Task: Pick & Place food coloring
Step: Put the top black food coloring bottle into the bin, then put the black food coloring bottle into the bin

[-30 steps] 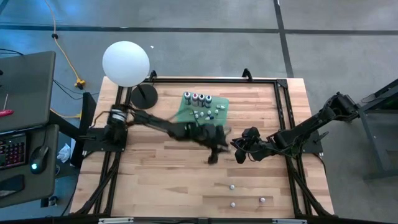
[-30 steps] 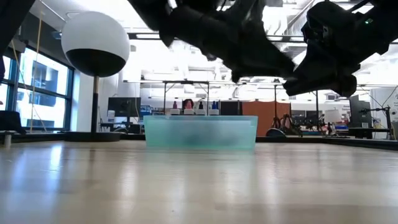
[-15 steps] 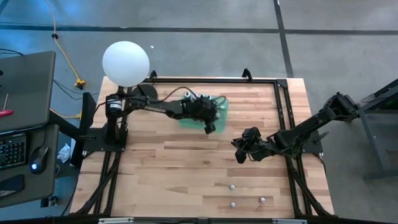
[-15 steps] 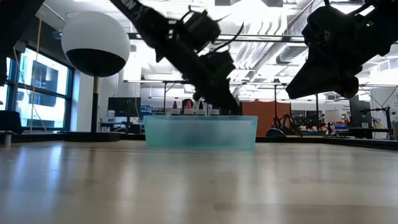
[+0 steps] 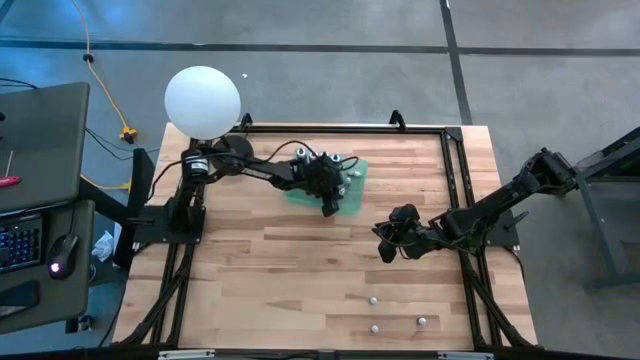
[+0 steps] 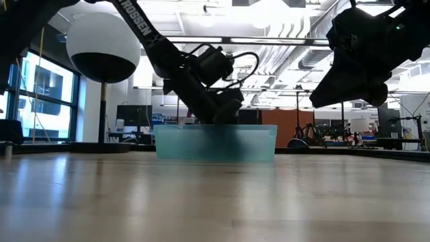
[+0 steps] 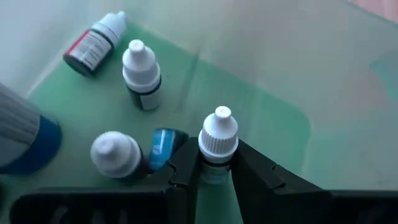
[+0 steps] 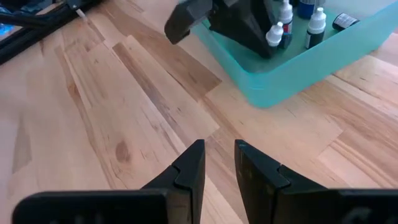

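Wooden slatted table (image 5: 300, 270) carries translucent teal plastic tray (image 8: 292, 68). Your left gripper (image 7: 214, 171) sits inside tray, fingers clamped on small white-capped food coloring bottle (image 7: 217, 140). Right gripper (image 8: 219, 163) waits mid-table, slightly parted, empty. Placing step: you release next, then lift clear.
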Motion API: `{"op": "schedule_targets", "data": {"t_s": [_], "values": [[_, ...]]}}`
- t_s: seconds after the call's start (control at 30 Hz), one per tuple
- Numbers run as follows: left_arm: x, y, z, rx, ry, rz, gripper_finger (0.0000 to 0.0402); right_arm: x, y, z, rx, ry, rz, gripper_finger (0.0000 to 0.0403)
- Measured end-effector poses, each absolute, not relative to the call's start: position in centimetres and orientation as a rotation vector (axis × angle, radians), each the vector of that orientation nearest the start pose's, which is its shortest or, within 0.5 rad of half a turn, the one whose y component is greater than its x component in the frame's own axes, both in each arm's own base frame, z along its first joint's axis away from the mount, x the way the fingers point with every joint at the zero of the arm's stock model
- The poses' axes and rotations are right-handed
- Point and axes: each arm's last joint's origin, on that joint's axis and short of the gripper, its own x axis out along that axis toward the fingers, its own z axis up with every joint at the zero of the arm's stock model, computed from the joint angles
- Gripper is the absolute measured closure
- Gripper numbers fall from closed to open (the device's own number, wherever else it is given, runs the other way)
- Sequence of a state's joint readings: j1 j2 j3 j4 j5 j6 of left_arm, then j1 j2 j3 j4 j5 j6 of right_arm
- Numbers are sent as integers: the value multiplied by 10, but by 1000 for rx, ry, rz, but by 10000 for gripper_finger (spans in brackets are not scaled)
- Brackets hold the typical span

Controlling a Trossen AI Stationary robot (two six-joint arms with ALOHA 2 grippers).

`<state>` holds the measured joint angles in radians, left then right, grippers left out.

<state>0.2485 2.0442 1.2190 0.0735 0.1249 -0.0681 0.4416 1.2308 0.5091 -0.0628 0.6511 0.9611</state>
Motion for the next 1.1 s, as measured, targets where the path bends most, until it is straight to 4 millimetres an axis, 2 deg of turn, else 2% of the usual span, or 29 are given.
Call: {"op": "schedule_targets", "data": {"t_s": [0.1, 0.23, 0.37, 0.5, 0.6, 0.8, 0.87, 1.0, 1.1], "values": [[410, 100, 134, -185, 730, 136, 304, 207, 79, 171, 484, 526, -458, 325], [410, 101, 134, -162, 732, 132, 252, 209, 83, 173, 398, 571, -321, 325], [410, 100, 134, -172, 736, 118, 211, 216, 91, 182, 365, 553, -82, 324], [412, 97, 143, -202, 724, 34, 195, 218, 107, 195, 364, 469, 172, 324], [411, 95, 154, -216, 691, -21, 193, 216, 119, 198, 373, 443, 239, 324], [404, 92, 190, -235, 624, -74, 193, 212, 141, 173, 316, 555, 299, 324], [398, 90, 202, -273, 619, -99, 193, 213, 148, 166, 277, 577, 368, 324], [384, 81, 230, -298, 616, -198, 192, 216, 160, 148, 170, 592, 478, 324], [374, 71, 254, -288, 578, -218, 192, 219, 167, 135, 154, 593, 496, 324]]}}
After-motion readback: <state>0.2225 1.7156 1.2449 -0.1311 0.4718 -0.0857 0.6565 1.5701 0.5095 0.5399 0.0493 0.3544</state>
